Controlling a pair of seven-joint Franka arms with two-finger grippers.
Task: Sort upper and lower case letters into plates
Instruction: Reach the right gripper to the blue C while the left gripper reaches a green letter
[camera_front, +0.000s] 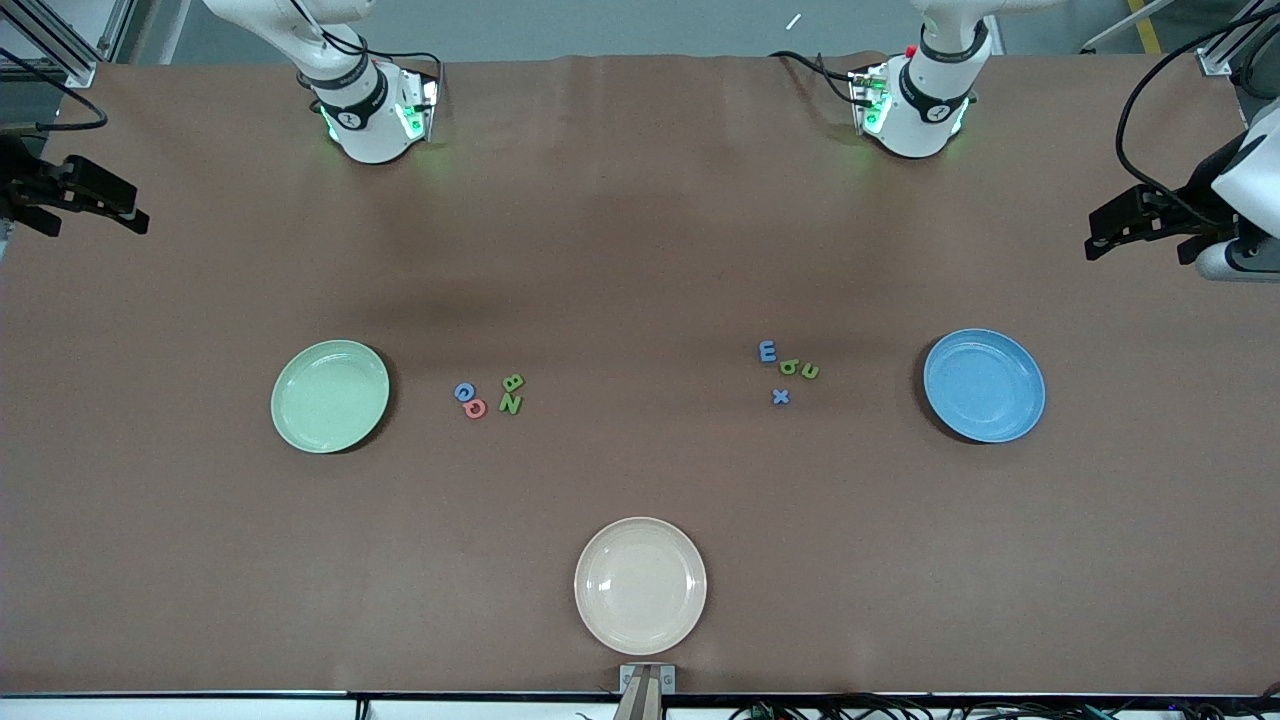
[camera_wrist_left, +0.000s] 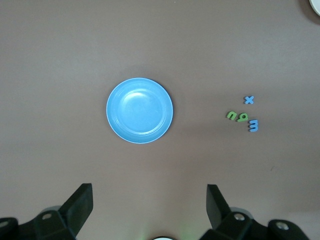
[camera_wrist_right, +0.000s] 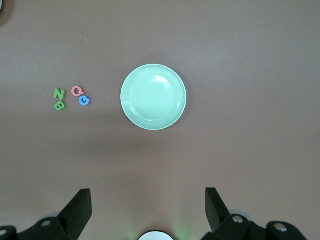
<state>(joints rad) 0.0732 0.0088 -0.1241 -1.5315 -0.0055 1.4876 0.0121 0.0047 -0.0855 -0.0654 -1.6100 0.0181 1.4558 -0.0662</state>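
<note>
Standing beside the brown surface (camera_front: 640, 250), I see two small groups of letters lying between two plates. The pale green plate (camera_front: 330, 396) sits toward the right arm's end, and the blue plate (camera_front: 984, 385) sits toward the left arm's end. Both plates have nothing in them.

Just beside the green plate lie four letters close together: a blue G (camera_front: 464, 392) touching a red-pink Q (camera_front: 475, 408), and next to them a green B (camera_front: 513, 382) with a green N (camera_front: 510, 404) a little nearer to the front camera.

Near the blue plate lie the other four: a blue E (camera_front: 767, 351), a green a (camera_front: 788, 367), a green u (camera_front: 810, 371), and a blue x (camera_front: 781, 397) slightly apart, nearer to the front camera.

A cream plate (camera_front: 640, 585) rests at the near edge of the surface, between the two groups.

The left gripper (camera_wrist_left: 150, 200) hangs high over the blue plate with its fingers (camera_wrist_left: 80, 202) spread wide and holding nothing. The right gripper (camera_wrist_right: 148, 200) hangs high over the green plate, its fingers (camera_wrist_right: 79, 205) also wide apart and empty.
</note>
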